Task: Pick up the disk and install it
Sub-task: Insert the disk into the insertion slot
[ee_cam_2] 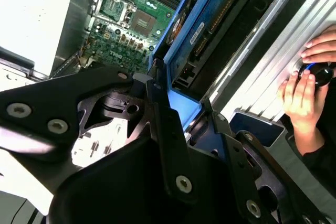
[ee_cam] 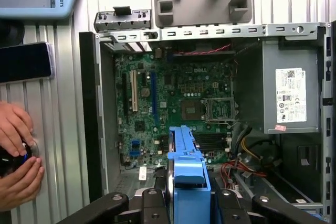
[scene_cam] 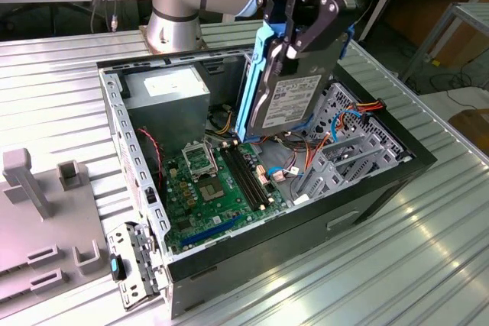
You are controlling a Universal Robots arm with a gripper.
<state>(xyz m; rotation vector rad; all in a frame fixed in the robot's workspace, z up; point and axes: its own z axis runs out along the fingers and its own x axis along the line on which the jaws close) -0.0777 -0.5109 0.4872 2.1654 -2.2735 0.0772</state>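
A robot arm's end effector (scene_cam: 294,36) grips the disk (scene_cam: 294,104) near the upper centre of the exterior view, its black fingers closed on the drive's top end across the bright blue carrier frame. The disk hangs upright on edge with its labelled face toward the exterior camera. Its lower end dips into the open computer case (scene_cam: 344,215), over the green motherboard (scene_cam: 206,188) and beside the silver drive cage (scene_cam: 359,143), where red, orange and blue cables trail. Whether it touches the cage cannot be told. The silver power supply (scene_cam: 168,85) sits in the case's far corner, toward the upper left of that view. The case rests on a ribbed metal surface (scene_cam: 428,265), with a grey fixture (scene_cam: 46,211) at the left edge. In the first wrist view, a person's hand (ee_cam: 14,128) and a second hand (ee_cam: 22,181) cup a dark round object on the surface beside the case.
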